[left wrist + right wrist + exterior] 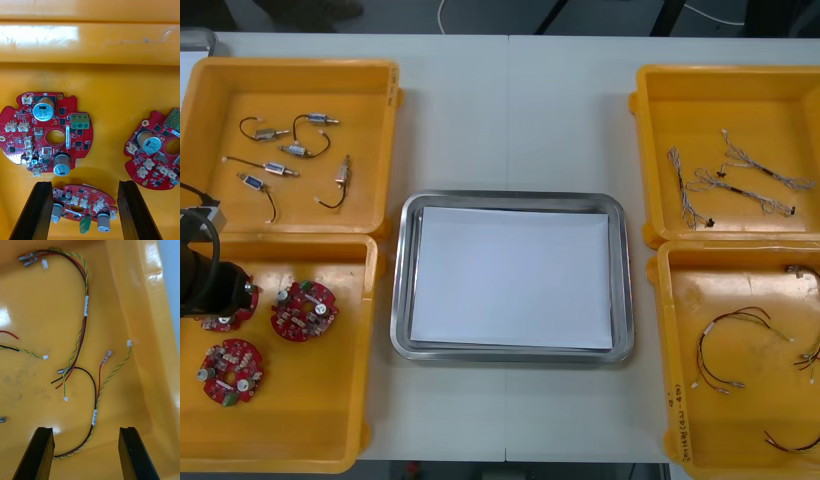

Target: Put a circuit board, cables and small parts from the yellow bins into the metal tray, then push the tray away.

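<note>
My left gripper (84, 185) hangs open over the near-left yellow bin (330, 440). One round red circuit board (82, 207) lies between its fingers, apart from both. Two more boards (45, 135) (157, 150) lie beyond the fingertips. In the front view the left arm (205, 280) covers part of one board (228, 322), with the other boards (305, 310) (230, 372) beside it. My right gripper (85, 429) is open low over the orange bin floor (30, 333), and a red and yellow cable (93, 416) runs between its fingers. The metal tray (510, 197), white inside, sits mid-table.
The far-left bin (210, 190) holds several small metal parts (292, 150) on black leads. The far-right bin (660, 215) holds twisted blue and white cables (730, 185). Red and yellow cables (725, 345) lie in the near-right bin (680, 420).
</note>
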Controlling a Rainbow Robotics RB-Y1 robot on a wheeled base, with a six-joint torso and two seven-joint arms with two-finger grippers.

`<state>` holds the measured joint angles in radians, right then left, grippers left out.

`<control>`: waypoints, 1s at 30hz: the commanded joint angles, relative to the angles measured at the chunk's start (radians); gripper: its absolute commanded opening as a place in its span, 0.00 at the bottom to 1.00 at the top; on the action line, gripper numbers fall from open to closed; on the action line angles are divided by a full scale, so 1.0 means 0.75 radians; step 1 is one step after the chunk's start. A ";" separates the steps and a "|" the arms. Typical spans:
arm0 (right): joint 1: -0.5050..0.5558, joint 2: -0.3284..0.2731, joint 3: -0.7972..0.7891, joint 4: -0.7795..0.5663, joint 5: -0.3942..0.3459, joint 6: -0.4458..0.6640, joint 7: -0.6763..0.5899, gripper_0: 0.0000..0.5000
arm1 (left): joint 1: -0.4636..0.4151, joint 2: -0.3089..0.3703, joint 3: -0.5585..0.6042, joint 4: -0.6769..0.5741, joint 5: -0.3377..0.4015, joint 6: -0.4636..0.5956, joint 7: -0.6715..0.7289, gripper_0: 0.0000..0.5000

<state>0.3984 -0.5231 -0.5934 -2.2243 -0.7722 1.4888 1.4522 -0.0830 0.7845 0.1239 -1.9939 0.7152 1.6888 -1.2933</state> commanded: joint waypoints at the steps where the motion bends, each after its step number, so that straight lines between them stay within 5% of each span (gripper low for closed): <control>1: 0.039 0.008 0.067 0.057 0.017 -0.060 -0.038 1.00 | 0.037 0.061 -0.053 0.014 -0.050 -0.045 -0.112 1.00; 30: 0.031 0.023 0.210 0.291 0.027 -0.183 -0.149 1.00 | 0.107 0.061 -0.179 0.077 -0.191 -0.227 -0.104 1.00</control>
<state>0.4015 -0.5222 -0.4637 -2.0236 -0.7605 1.3742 1.3897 -0.0291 0.7856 0.0131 -1.9345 0.5900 1.5357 -1.2936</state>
